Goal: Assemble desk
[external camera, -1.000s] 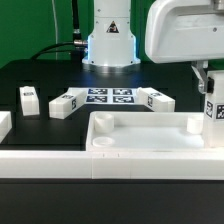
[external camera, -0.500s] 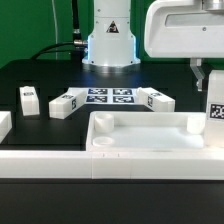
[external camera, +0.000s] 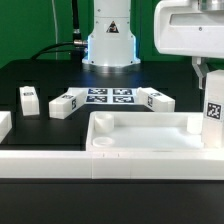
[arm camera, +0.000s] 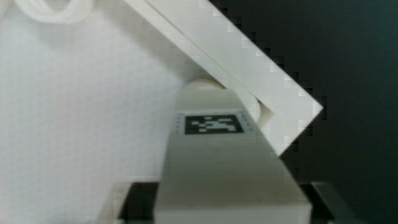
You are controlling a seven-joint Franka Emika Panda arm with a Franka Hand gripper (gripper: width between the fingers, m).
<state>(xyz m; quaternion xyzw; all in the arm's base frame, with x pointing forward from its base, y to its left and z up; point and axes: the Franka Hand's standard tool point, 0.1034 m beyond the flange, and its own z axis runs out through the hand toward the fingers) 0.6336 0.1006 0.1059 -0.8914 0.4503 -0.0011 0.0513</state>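
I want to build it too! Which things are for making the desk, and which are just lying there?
For the desk:
tabletop
leg held in the gripper
three loose legs

Just lying there:
marker board
long white rail

Tabletop: white, shallow, rimmed, is lying flat with its rim up; a round socket is showing in the wrist view.

Behind the tabletop, the first leg is lying on its side toward the exterior view's left. The second leg and third leg are lying on their sides, well apart.

The fourth leg is standing upright in the tabletop's corner on the exterior view's right, tag facing outward.
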